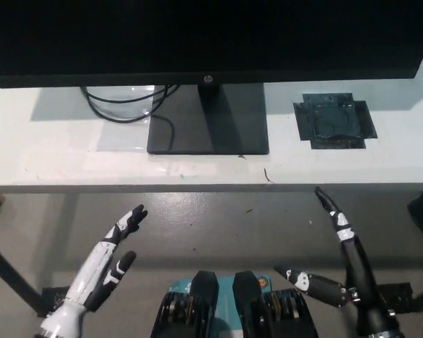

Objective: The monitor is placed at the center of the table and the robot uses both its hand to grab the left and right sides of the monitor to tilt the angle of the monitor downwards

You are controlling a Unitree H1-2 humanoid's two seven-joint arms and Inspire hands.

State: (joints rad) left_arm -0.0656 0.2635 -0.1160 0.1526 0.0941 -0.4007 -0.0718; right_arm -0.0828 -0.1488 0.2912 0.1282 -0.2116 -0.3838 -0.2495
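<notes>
Monitor (204, 39) across the top of the frame, stand base on the white table (49, 158) at upper centre. Black cables (120, 105) looped left of the stand, dark taped patch (333, 121) to its right. Left hand (102, 271) at lower left, released, fingers spread, grasping nothing. Right hand (338, 264) at lower right, likewise spread and empty, below the table edge.

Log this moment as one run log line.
phase: post-release | left robot hand: open, below table edge | right robot hand: open, below table edge | monitor: released, on table
</notes>
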